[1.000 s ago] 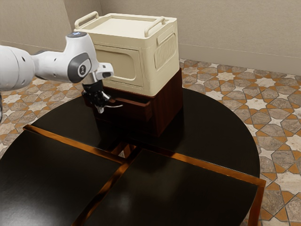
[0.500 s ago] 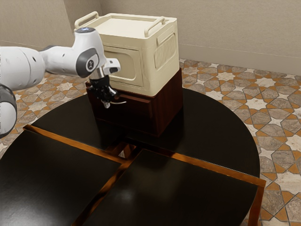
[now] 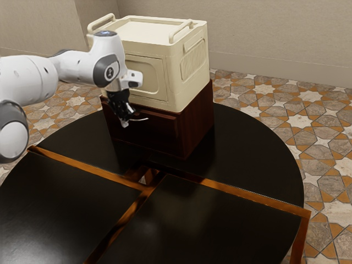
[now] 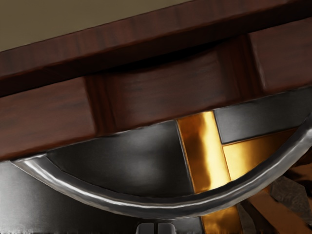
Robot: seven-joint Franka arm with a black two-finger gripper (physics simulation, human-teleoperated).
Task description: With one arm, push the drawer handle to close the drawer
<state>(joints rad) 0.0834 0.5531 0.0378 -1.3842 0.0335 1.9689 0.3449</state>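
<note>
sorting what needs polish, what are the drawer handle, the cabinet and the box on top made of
Drawer handle looks like polished metal, silvery with bright streaks. Cabinet: reddish wood or veneer, softly sheened, by its faint grain. Box: probably cream plastic, satin, by its even colour and rounded edges; painted metal is possible.

Soft light leaves bright glare along the handle [image 4: 165,208].

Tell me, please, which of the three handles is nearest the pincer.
The curved metal handle on the dark red drawer: the pincer is right by it, while the two cream handles sit higher, on top of the cream box.
</note>
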